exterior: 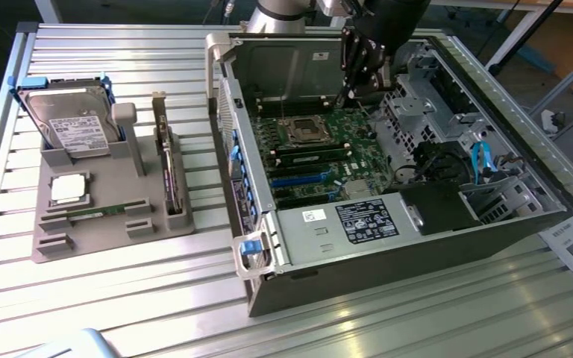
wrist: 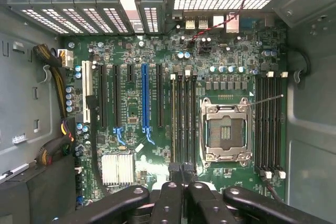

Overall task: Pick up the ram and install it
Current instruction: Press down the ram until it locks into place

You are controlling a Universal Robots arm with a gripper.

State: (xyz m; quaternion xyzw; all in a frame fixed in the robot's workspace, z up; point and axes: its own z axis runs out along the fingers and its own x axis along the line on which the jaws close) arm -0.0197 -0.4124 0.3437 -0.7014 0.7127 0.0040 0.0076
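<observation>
One table (exterior: 117, 313), slatted metal, carrying two groups of items.

1. Holder (exterior: 107, 246), grey, set toward the table edge on the exterior view's left. Contents: a hard drive (exterior: 72, 127) stood at its far end, a processor (exterior: 69, 189) laid flat near the middle, and the ram (exterior: 172, 179), a thin stick stood on its long edge between two posts at the holder's near end, just below the processor. The ram is untouched and well apart from the gripper.

2. Case (exterior: 386, 261), side panel off, laid open at the middle of the table. Inside, the motherboard (wrist: 131, 77) is exposed, with an open socket (wrist: 224, 129) and a bank of long dark slots (wrist: 182, 119) just beside it.

3. Gripper (exterior: 346, 93), hung inside the case above the board. In the wrist view the gripper (wrist: 182, 179) is lined up over that bank of slots. The jaws are pressed fully together. Whether anything thin is pinched between them cannot be told.

Step in hand, as judged: work at the slots, the installing end of the task, while one stick is seen unpicked in the holder.

Requirement noted for any seating: the stick's long edge held parallel to a slot, its notch matched, and pressure applied straight down and evenly, since a tilted push could jam one end.
</observation>
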